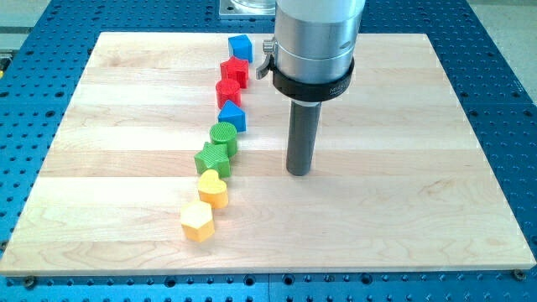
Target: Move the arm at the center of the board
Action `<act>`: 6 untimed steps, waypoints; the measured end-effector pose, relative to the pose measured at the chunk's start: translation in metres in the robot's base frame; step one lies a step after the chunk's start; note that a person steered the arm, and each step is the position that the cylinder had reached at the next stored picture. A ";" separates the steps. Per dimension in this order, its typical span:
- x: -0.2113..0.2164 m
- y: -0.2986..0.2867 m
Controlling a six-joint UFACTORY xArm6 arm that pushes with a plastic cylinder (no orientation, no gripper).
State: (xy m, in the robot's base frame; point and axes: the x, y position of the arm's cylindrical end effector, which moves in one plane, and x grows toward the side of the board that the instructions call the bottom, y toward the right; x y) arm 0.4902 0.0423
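My tip [299,172] rests on the wooden board [403,193] near its middle, to the right of a line of blocks. The line runs from the view's top toward the bottom left: a blue cube [241,47], a red star [235,71], a red block [227,91], a blue triangle [232,116], a green round block [223,136], a green star [212,158], a yellow heart [213,189] and a yellow hexagon [197,221]. The tip is nearly two block widths right of the green star and touches no block.
The board lies on a blue perforated table [503,75]. The arm's wide silver body [317,38] hangs over the board's top middle, beside the blue cube and the red star.
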 end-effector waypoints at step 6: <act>-0.065 -0.019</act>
